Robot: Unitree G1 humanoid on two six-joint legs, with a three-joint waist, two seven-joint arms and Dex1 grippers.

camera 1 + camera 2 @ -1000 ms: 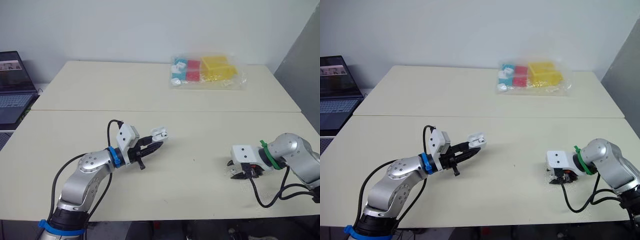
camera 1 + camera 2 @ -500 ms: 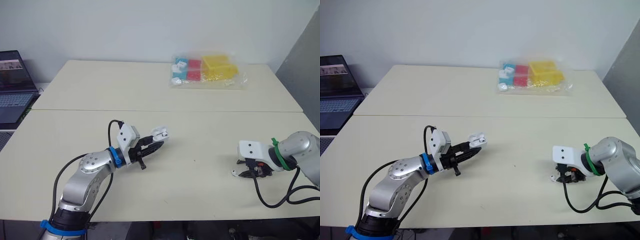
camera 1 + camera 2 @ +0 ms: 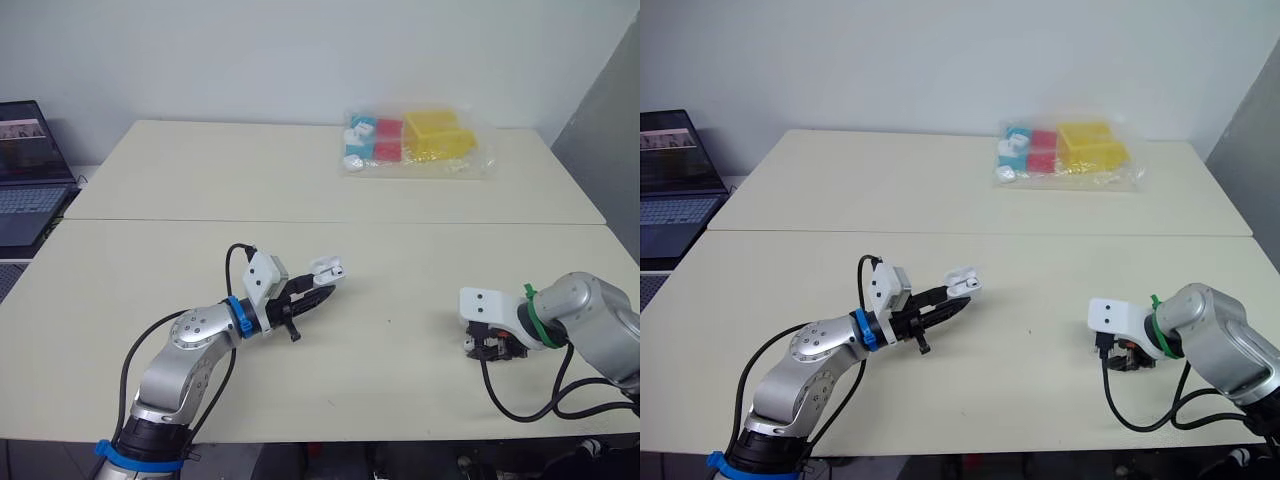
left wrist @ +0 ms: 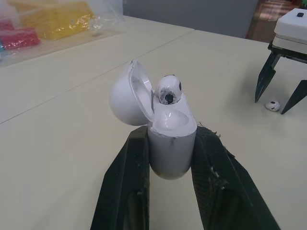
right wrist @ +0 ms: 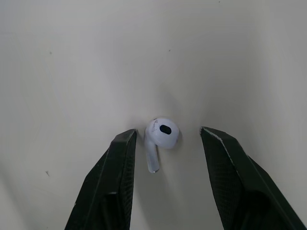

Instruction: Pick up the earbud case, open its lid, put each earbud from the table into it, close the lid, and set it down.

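I'm looking down on a cream table (image 3: 300,190) set against a pale wall, with a laptop (image 3: 25,170) off its far-left edge and a clear plastic bag (image 3: 415,140) of yellow, red and blue pieces lying at the far side. My left gripper (image 3: 322,290) hovers above the near half of the table, left of centre, its two black fingers clamped on the lower body of the white earbud case (image 4: 170,148). The case is held upright, off the surface, and its lid (image 4: 127,96) is swung back on the hinge. The first earbud (image 4: 168,89) sits in the case, its head poking up from one well, and the well beside it shows bare. Well apart, toward the near-right of the table, my right gripper (image 3: 493,348) is down close to the surface with its fingers spread. The second earbud (image 5: 160,136) lies on the table between those fingers, nearer one fingertip than the other, and neither fingertip is pressed on it.
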